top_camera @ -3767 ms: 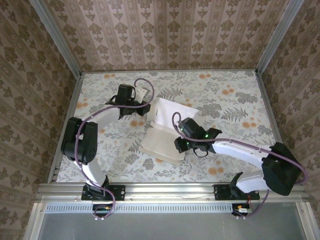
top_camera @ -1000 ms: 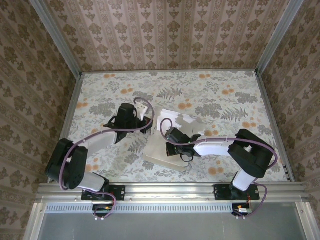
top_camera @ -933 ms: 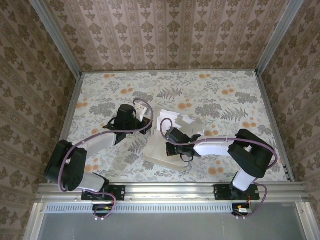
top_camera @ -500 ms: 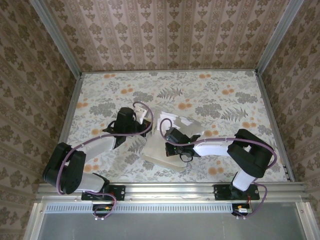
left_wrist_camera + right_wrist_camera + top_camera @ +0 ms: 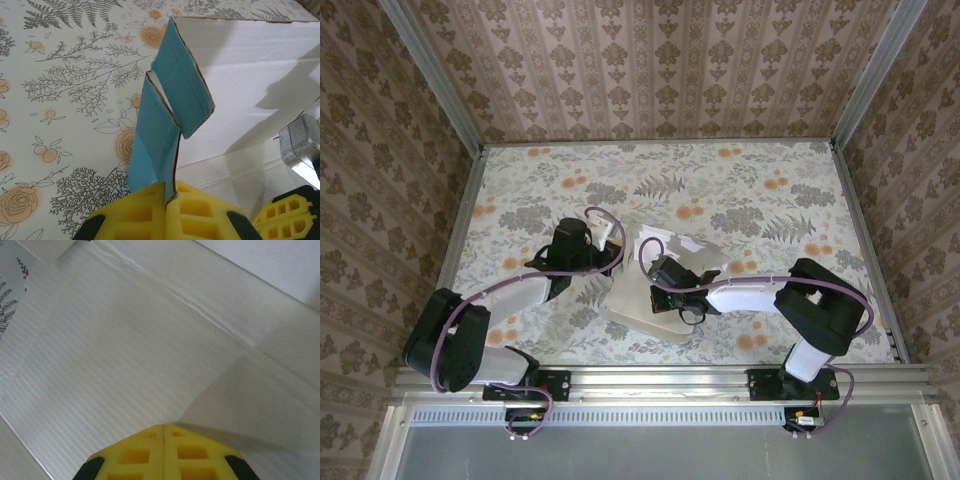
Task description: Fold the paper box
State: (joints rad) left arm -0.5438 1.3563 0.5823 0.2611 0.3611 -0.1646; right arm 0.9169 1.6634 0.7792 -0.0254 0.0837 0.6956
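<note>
The paper box (image 5: 636, 306) lies half-formed at the table's centre, white inside up, with raised panels at its far end. In the left wrist view its left side flap (image 5: 167, 107) stands upright, turquoise face outward, beside the white floor (image 5: 250, 65). My left gripper (image 5: 170, 187) is shut on that flap's lower edge; from above the left gripper (image 5: 614, 250) sits at the box's left wall. My right gripper (image 5: 164, 426) is shut and empty, its tips pressing down on the white ribbed floor (image 5: 125, 350); from above the right gripper (image 5: 658, 280) is over the box's middle.
The floral tablecloth (image 5: 770, 200) spreads wide on every side of the box. Metal rails (image 5: 460, 220) and patterned walls bound the table. The right gripper's yellow fingers (image 5: 285, 220) sit close to my left gripper inside the box.
The left arm has drawn slightly toward the near edge, still gripping the flap. The right gripper has come down onto the box floor.
</note>
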